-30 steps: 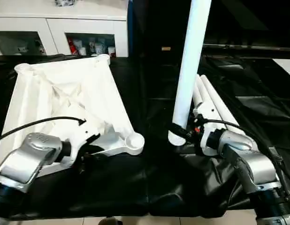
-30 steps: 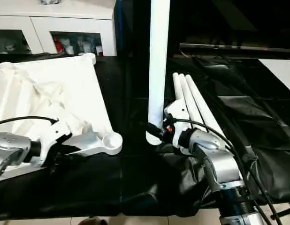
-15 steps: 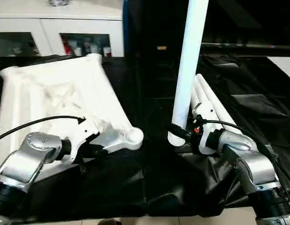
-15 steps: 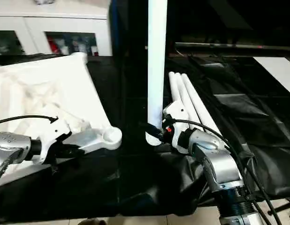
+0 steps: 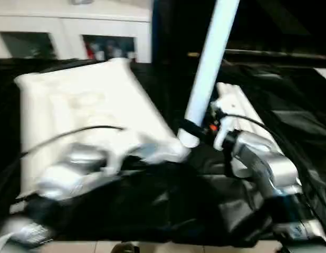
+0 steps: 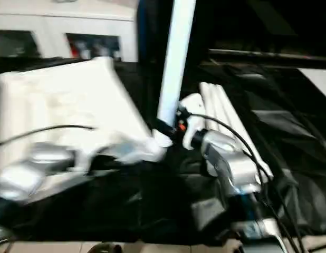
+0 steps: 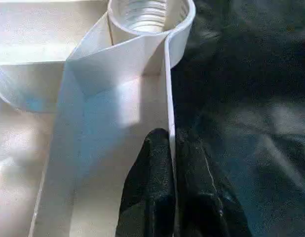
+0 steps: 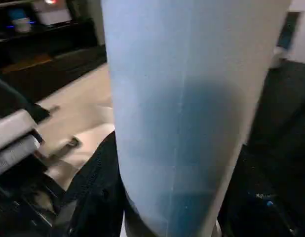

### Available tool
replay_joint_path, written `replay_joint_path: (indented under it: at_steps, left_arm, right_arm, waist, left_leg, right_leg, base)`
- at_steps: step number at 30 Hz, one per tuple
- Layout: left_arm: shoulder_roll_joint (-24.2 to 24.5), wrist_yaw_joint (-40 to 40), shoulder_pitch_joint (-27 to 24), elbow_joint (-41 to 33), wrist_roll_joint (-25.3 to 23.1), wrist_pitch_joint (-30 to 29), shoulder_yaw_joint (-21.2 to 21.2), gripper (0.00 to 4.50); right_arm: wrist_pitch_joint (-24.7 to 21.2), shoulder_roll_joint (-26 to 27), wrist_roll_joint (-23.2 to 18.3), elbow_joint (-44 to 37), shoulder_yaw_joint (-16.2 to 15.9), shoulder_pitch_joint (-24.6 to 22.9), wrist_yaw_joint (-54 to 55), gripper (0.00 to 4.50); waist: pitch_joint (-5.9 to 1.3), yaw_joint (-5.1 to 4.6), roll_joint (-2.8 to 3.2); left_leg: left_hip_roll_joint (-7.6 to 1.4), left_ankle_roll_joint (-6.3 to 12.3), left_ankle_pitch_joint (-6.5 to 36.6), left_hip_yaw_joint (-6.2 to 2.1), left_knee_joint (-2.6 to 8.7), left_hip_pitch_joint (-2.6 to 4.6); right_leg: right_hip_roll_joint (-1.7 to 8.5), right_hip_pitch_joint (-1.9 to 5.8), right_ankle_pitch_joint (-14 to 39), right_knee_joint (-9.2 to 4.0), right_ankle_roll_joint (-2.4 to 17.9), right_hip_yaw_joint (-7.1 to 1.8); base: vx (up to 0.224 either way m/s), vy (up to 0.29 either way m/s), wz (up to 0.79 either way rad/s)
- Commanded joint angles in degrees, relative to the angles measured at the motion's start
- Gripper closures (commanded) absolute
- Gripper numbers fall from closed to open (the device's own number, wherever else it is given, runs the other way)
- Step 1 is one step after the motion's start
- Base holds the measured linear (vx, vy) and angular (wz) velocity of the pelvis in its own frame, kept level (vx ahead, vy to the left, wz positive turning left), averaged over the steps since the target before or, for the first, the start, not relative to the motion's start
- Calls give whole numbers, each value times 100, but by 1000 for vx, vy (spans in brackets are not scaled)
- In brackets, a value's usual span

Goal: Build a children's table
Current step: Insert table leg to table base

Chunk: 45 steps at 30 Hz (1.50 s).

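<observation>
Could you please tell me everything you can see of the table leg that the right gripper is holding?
The leg is a smooth, white plastic tube, standing nearly upright and leaning slightly. The right gripper is shut on it close to its lower end, which sits right beside the near corner of the tabletop. Its upper part runs out of the picture. Whether it touches the corner is unclear.

In front of me the tabletop point(image 5: 168, 211) is draped in a crumpled black sheet point(image 6: 289, 132) that catches glossy highlights. Behind it on my left stands a white cabinet point(image 5: 73, 31) with glass doors, small colourful items blurred on its shelves. The rest of the backdrop is dark, and a strip of pale tiled floor point(image 5: 152, 246) shows along the near edge.
</observation>
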<state>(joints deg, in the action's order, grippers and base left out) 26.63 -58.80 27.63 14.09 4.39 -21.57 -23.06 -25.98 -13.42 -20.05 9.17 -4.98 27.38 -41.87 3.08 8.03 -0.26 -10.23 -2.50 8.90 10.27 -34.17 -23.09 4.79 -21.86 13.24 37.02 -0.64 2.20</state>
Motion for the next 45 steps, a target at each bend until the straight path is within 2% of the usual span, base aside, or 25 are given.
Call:
replay_joint_path:
  at_steps: [1, 3, 6, 11, 13, 19, 25, 30, 31, 33, 35, 41, 45]
  left_arm:
    - [-134, -94, 126, 142, 83, 327, -16, 450]
    - [-147, -27, 242, 368, 8, 479, 48, 450]
    - [-155, -49, 271, 432, 11, 505, 104, 450]
    - [-87, -61, 270, 584, 17, 619, 261, 450]
    - [-139, -60, 247, 651, 176, 674, 436, 450]
    - [-191, -145, 117, 716, 337, 831, 587, 450]
    - [-204, -172, 9, 699, 292, 887, 610, 450]
    - [-233, -158, -24, 720, 223, 959, 655, 450]
    - [-221, -149, -25, 722, 188, 986, 634, 450]
    - [-206, -153, -27, 718, 157, 989, 607, 450]
    - [-171, -167, -29, 709, 79, 1003, 541, 450]
    - [-136, -220, 41, 726, -35, 1088, 470, 450]
    - [-110, -275, 82, 744, -67, 1106, 458, 450]
  right_arm:
    - [-162, -100, -4, -31, -25, 71, -60, 261]
    - [-147, -185, 154, 93, -154, 53, -80, 261]
    - [-106, -197, 188, 161, -165, 47, -107, 261]
    - [-171, -227, 103, 166, -4, 79, -68, 261]
    - [-213, -292, 11, 118, 82, 77, -79, 261]
    - [51, -289, 120, 407, 194, 84, -3, 261]
    - [231, -172, 117, 703, 262, 91, 89, 261]
    - [257, -19, 97, 817, 211, 62, 64, 261]
    - [279, 9, 104, 833, 190, 62, 65, 261]
    - [287, 33, 109, 843, 172, 69, 60, 261]
    - [305, 77, 129, 882, 134, 96, 44, 261]
    - [419, 22, 408, 1286, -2, 285, 5, 261]
    - [544, 47, 464, 1606, 33, 439, 7, 261]
  waist:
    - [-384, -69, -58]
    - [-379, -64, -69]
    - [-379, -80, -83]
    - [-378, -143, -88]
    - [-376, -155, -95]
    - [-387, -179, -87]
    - [-388, -190, -91]
    - [-374, -191, -98]
    - [-375, -196, -127]
    - [-375, -195, -106]
    - [-371, -200, -111]
    - [-365, -208, -137]
    - [-365, -211, -134]
  left_leg:
    - [-270, -159, 1171, -73, 442, 206]
    - [-262, -176, 1180, -70, 440, 203]
    - [-264, -198, 1214, -72, 440, 190]
    - [-266, -109, 1126, -73, 436, 178]
    - [-263, -88, 1119, -69, 434, 178]
    - [-260, -29, 1009, -66, 416, 165]
    - [-264, 28, 1000, -55, 409, 176]
    - [-271, 19, 1074, -57, 423, 176]
    - [-271, 26, 1074, -53, 424, 174]
    - [-275, 21, 1080, -57, 427, 179]
    - [-275, 30, 1066, -58, 431, 177]
    - [-276, -11, 1085, -55, 437, 179]
    - [-278, -26, 1111, -58, 440, 178]
  right_leg:
    - [342, 138, 659, -472, 984, -216]
    - [347, 135, 770, -482, 933, -215]
    - [373, 136, 931, -493, 915, -218]
    - [362, 135, 823, -480, 986, -207]
    - [364, 142, 855, -485, 1005, -203]
    - [362, 149, 674, -470, 1072, -202]
    - [356, 142, 584, -463, 1172, -200]
    - [365, 142, 748, -477, 1144, -206]
    - [366, 142, 763, -483, 1133, -205]
    - [366, 134, 785, -478, 1120, -204]
    - [363, 134, 782, -477, 1112, -205]
    - [369, 126, 879, -478, 1105, -203]
    - [374, 130, 891, -481, 1107, -204]
  base:
    - [0, 0, 0]
    - [0, 0, 0]
    - [0, 0, 0]
    - [0, 0, 0]
    - [0, 0, 0]
    - [0, 0, 0]
    - [0, 0, 0]
    - [0, 0, 0]
    - [0, 0, 0]
    - [0, 0, 0]
    - [0, 0, 0]
    - [0, 0, 0]
    - [0, 0, 0]
